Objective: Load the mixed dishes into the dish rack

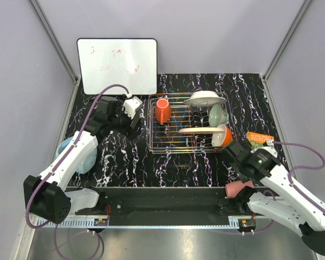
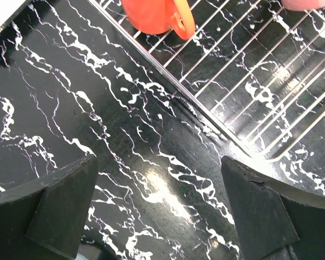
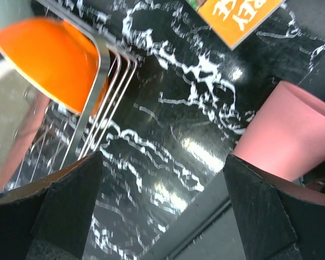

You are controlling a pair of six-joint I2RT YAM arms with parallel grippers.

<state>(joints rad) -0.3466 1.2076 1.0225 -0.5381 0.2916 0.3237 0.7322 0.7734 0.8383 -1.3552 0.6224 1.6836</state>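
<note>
Hovering just off the rack's (image 1: 149,130) left rim over bare worktop (image 1: 124,157), the left fingers (image 2: 59,211) are spread wide and hold nothing. The right fingers (image 3: 276,216) are also spread wide and empty, low over the worktop between the rack's near right corner and the pink cup (image 1: 239,188). The cup is outside the rack, near the front edge and close against the right arm; can't tell if it's standing or tipped. In the rack are the orange mug (image 1: 162,110) on the left, and on the right the white plate (image 1: 204,98), green bowl (image 1: 218,115), pink-and-cream plate (image 1: 197,130) and orange-bottomed bowl (image 3: 49,59), all crowded together. Likely risks:

- The arm may bump the cup as it turns toward it and push it off the front edge.
- A wide smooth cup may slip from a grip taken near the rim.
- A drop into the packed right side could knock the leaning plate or bowls, so the open middle looks safer.

The whiteboard (image 1: 117,65) has faint red handwriting, too pale to read. The orange packet (image 3: 238,19) shows white letters upside down and cut off, so unreadable. No brand marks seen. A light-blue bowl sits under the left arm, also outside the rack.
</note>
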